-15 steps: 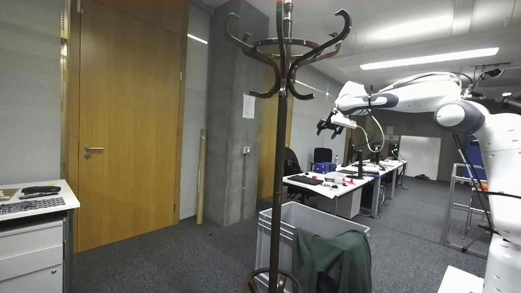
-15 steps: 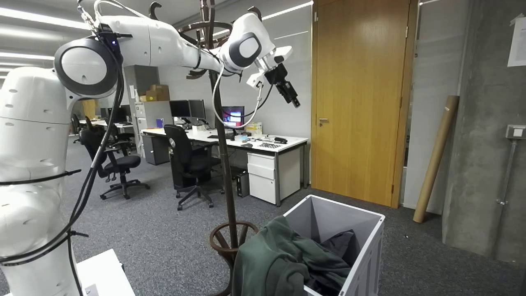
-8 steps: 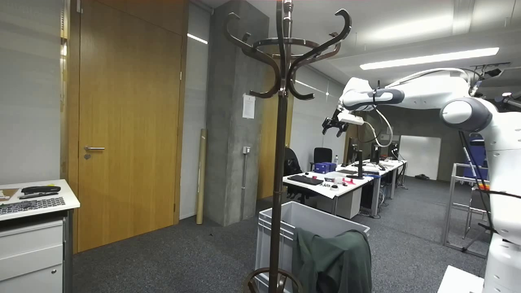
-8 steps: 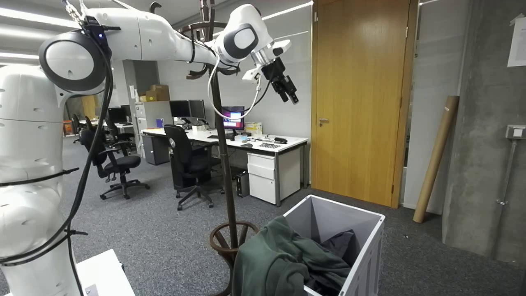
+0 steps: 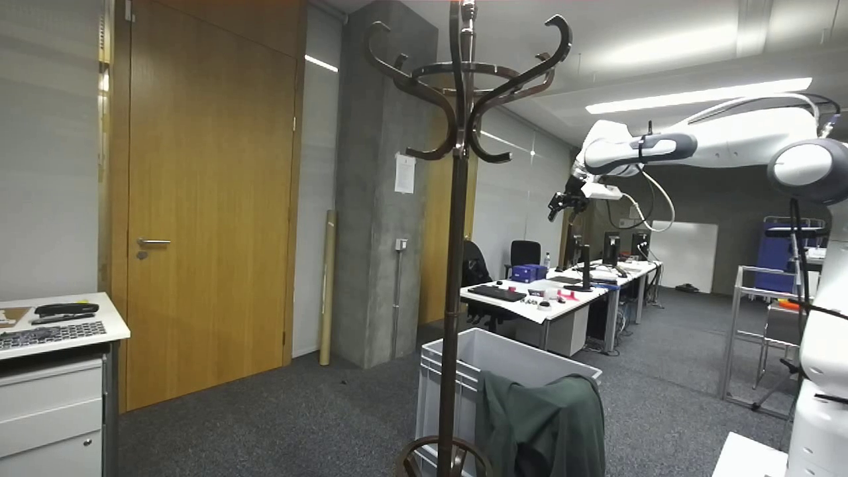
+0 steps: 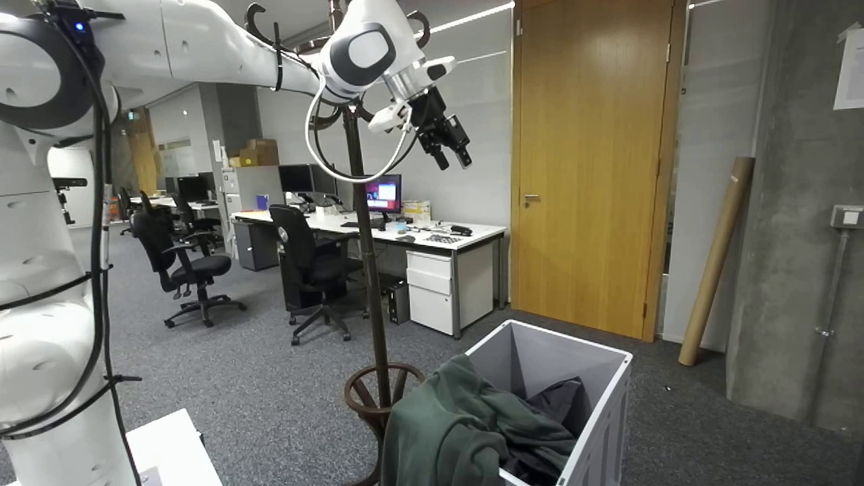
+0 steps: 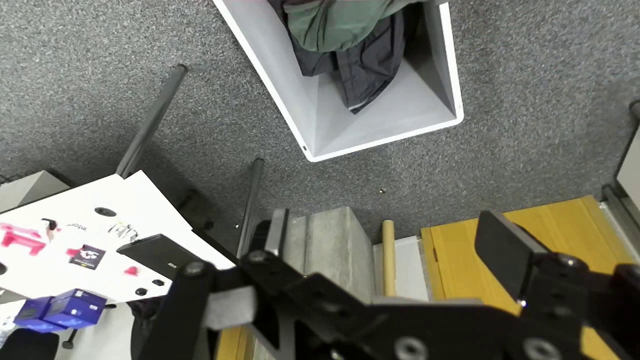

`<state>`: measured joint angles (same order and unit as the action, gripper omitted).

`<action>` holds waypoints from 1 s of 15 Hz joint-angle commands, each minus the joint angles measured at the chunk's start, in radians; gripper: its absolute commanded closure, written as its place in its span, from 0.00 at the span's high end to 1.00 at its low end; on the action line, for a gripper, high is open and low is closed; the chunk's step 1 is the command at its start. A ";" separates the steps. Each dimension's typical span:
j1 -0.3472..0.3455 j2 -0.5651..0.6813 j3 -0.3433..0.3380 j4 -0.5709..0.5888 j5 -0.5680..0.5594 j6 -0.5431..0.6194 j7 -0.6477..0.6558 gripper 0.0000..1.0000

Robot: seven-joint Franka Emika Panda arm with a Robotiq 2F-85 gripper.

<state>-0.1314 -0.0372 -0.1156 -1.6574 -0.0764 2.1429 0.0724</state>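
My black gripper (image 5: 564, 211) is open and empty, held high in the air and touching nothing. It also shows in an exterior view (image 6: 453, 163). In the wrist view its spread fingers (image 7: 385, 222) have nothing between them. A grey crate (image 6: 550, 341) stands on the floor below. It also shows in the wrist view (image 7: 395, 122). A dark green garment (image 6: 445, 415) hangs over the crate's rim, partly inside and partly outside; it shows in the wrist view too (image 7: 335, 25). A dark garment (image 7: 372, 62) lies inside the crate.
A brown coat stand (image 5: 457, 232) with curved hooks rises beside the crate; it also shows in an exterior view (image 6: 368, 270). Desks (image 6: 472, 236) with monitors, office chairs (image 6: 304, 250), a wooden door (image 6: 587, 175), a concrete pillar (image 5: 391, 199) and a cardboard tube (image 6: 719, 263) stand around.
The arm has drawn back toward its base, carrying the open gripper away from the coat stand in one exterior view. The crate, garments and coat stand have not moved.
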 commanded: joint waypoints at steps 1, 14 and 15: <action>0.005 -0.173 -0.005 -0.215 0.006 0.055 -0.097 1.00; 0.004 -0.114 -0.003 -0.153 0.004 0.000 -0.071 1.00; 0.002 -0.115 -0.004 -0.160 0.004 -0.004 -0.066 1.00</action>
<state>-0.1298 -0.1495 -0.1156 -1.8093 -0.0726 2.1443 0.0057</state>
